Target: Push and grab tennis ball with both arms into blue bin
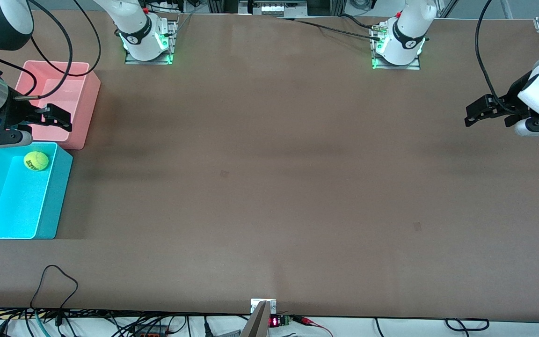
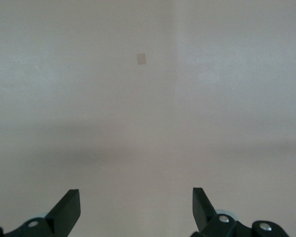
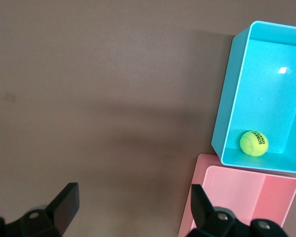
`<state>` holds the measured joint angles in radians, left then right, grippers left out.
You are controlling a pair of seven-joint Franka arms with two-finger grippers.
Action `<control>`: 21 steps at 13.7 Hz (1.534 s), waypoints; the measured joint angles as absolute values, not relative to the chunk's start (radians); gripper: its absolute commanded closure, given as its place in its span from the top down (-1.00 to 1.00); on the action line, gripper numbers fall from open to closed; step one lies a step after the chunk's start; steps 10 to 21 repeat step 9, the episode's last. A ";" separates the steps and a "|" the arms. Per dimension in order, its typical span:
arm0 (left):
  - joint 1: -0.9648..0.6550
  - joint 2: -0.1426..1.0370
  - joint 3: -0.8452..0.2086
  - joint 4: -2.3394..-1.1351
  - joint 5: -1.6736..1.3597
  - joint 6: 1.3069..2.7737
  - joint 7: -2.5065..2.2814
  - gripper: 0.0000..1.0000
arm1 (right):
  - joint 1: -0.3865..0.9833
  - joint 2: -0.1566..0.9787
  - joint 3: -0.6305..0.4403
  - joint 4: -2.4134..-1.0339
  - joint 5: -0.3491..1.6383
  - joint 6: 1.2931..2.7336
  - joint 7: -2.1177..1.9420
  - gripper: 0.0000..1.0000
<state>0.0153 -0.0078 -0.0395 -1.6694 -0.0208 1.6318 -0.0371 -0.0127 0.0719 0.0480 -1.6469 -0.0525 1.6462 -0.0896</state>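
The tennis ball lies inside the blue bin, in the corner next to the pink bin. The blue bin stands at the right arm's end of the table. The right wrist view also shows the ball in the blue bin. My right gripper is open and empty, up in the air over the pink bin's edge. My left gripper is open and empty, held over bare table at the left arm's end.
A pink bin stands against the blue bin, farther from the front camera; it shows empty in the right wrist view. A black cable loop lies on the table near the front edge. The arm bases stand along the back edge.
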 measured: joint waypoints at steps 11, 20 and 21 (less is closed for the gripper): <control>0.015 -0.008 -0.039 -1.669 -0.021 1.632 -0.037 1.00 | -0.013 0.067 0.042 -1.647 -0.041 1.644 -0.090 1.00; 0.015 -0.008 -0.039 -1.669 -0.021 1.632 -0.037 1.00 | -0.013 0.067 0.042 -1.647 -0.041 1.644 -0.090 1.00; 0.015 -0.008 -0.039 -1.669 -0.021 1.632 -0.037 1.00 | -0.013 0.067 0.042 -1.647 -0.041 1.644 -0.090 1.00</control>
